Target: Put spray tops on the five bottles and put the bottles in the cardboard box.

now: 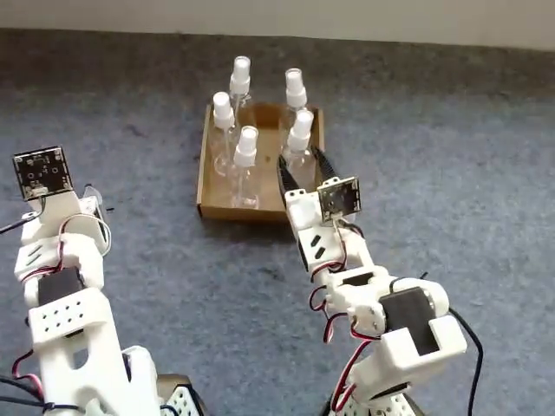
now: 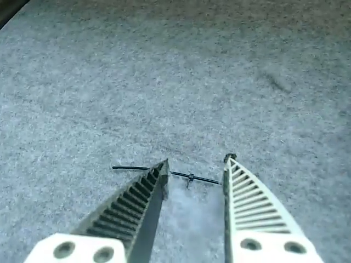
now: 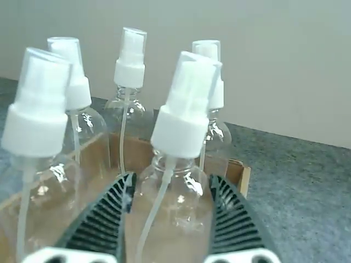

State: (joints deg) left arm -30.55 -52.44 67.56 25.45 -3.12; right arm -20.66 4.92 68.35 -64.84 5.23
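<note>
Right gripper (image 3: 171,176) sits around the bottle (image 1: 300,143) at the 4 o'clock corner of the cardboard box (image 1: 205,186); whether it clamps the bottle or is loose, I cannot tell. This bottle stands upright, its long axis vertical and its spray top (image 3: 186,104) pointing up. Four other bottles (image 1: 245,165) stand upright in the same box. Left gripper (image 2: 194,161) is released, at 9 o'clock over the grey carpet (image 2: 82,82), above a thin black tie (image 2: 189,176).

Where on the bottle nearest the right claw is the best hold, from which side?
The round body of that bottle, below its spray top, approached from the cardboard box's near side where the right claw stands: the body is widest; four bottles crowd behind and beside it.
</note>
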